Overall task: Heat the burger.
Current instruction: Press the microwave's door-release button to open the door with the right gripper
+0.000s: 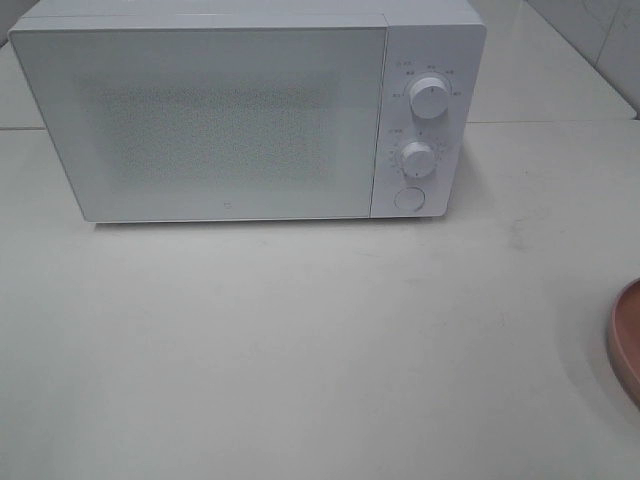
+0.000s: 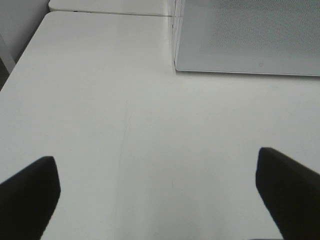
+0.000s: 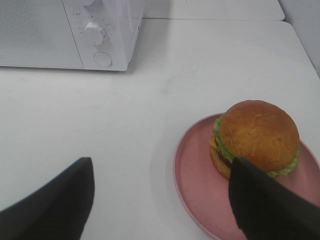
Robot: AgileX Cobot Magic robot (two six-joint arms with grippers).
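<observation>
The burger, with a golden-brown bun, green lettuce and yellow cheese, sits on a round pink plate in the right wrist view; in the exterior high view only the plate's edge shows, at the right border. The white microwave stands at the back with its door shut. My right gripper is open and empty, one finger just in front of the burger. My left gripper is open and empty above bare table, near the microwave's left front corner. Neither gripper shows in the exterior high view.
The microwave has two knobs and a round button on its right panel, which also shows in the right wrist view. The white table has a seam behind the microwave; its left edge shows in the left wrist view.
</observation>
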